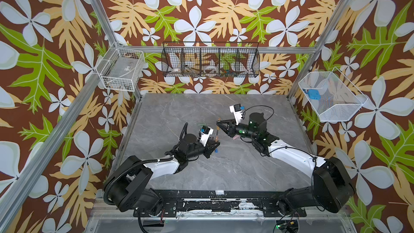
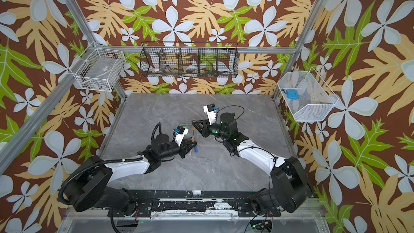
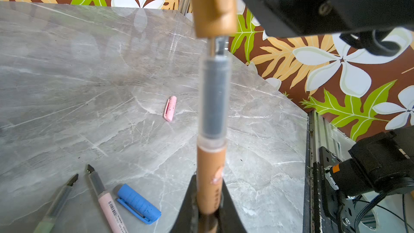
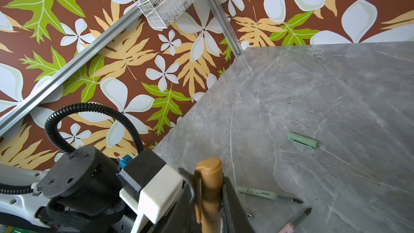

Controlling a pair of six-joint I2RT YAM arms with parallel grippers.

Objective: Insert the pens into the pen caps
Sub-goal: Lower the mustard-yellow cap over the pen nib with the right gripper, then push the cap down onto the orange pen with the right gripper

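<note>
in a top view the left gripper [image 1: 216, 142], clamped on the brown pen [image 3: 211, 162], sits at six o'clock of the right gripper [image 1: 218, 122] pinching the brown cap [image 3: 214, 5], tip at its mouth, so i'd keep both axes in line and push straight till seated.

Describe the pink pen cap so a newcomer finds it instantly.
Start at the grey marble table, then look just beside the right arm. The pink pen cap lies there alone, flat on the marble. It is short, stubby and pale pink, unlike the blue cap beside the long pens.
</note>
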